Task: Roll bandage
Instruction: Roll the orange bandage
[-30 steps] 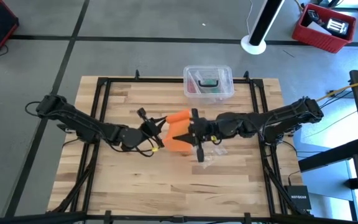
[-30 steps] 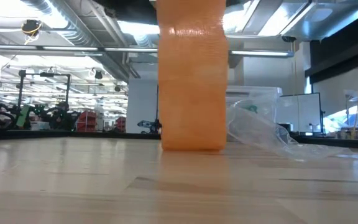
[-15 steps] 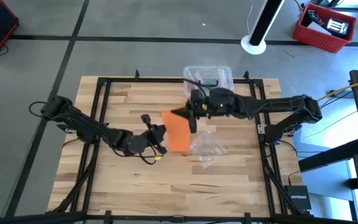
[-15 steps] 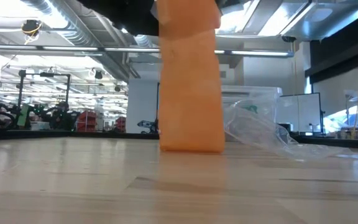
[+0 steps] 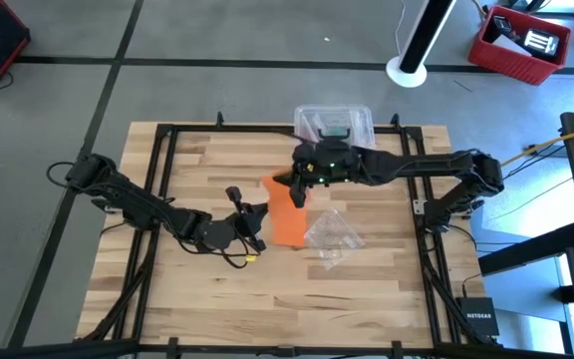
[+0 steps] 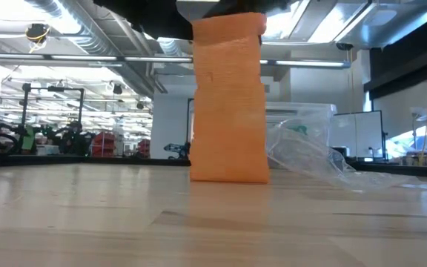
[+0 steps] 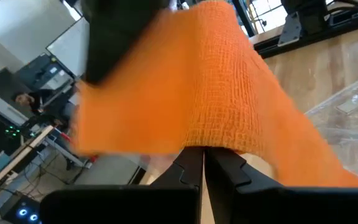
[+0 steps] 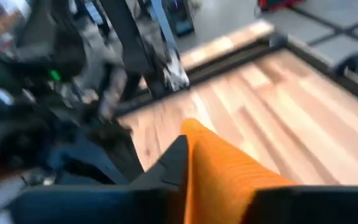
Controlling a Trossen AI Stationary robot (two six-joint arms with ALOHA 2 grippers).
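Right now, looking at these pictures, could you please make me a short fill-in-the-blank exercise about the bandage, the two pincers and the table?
1. The bandage has the colour ____.
2. The right pincer holds the bandage's end nearer the clear plastic ____ at the table's far edge.
3. The left pincer is ____ on the bandage's other end.
4. In the low view the bandage reaches down to the wooden ____.

Missing words: orange; box; shut; table

Grey floor, red crate
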